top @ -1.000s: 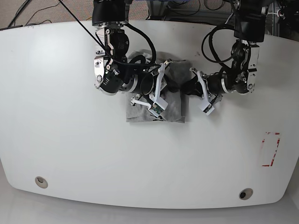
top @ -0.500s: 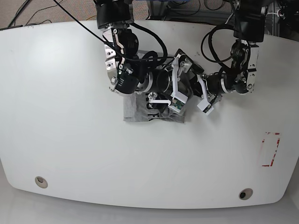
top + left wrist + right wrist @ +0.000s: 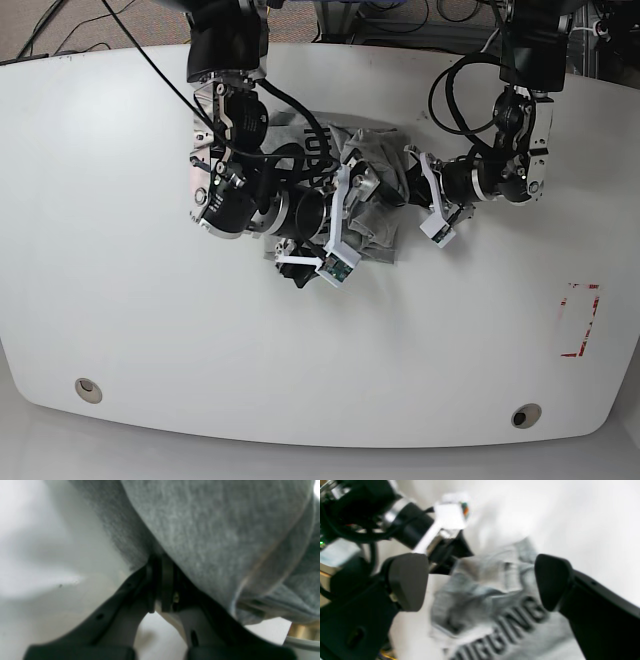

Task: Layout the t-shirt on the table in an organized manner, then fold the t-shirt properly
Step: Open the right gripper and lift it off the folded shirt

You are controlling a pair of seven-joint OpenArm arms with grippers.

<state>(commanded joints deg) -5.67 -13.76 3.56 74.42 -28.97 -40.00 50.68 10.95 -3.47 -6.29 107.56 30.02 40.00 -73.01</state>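
Observation:
The heather-grey t-shirt (image 3: pixel 378 178) lies bunched on the white table (image 3: pixel 150 330) between my two arms. In the left wrist view my left gripper (image 3: pixel 161 580) is shut on a fold of the t-shirt (image 3: pixel 212 530), at the shirt's right edge in the base view. My right gripper (image 3: pixel 480 580) is open and hovers over the t-shirt (image 3: pixel 495 610), whose dark lettering shows between the fingers (image 3: pixel 407 580). The left gripper (image 3: pixel 452 552) shows there too, pinching the cloth's far edge. The right arm (image 3: pixel 300 210) covers much of the shirt in the base view.
A red tape rectangle (image 3: pixel 580 320) marks the table's right side. Two round grommet holes (image 3: pixel 88 389) (image 3: pixel 526 414) sit near the front edge. Cables and arm bases (image 3: pixel 530 40) stand along the back edge.
The right arm swung right over the shirt, then drew back toward the front left. The shirt is more bunched than a second ago. The left arm has barely moved.

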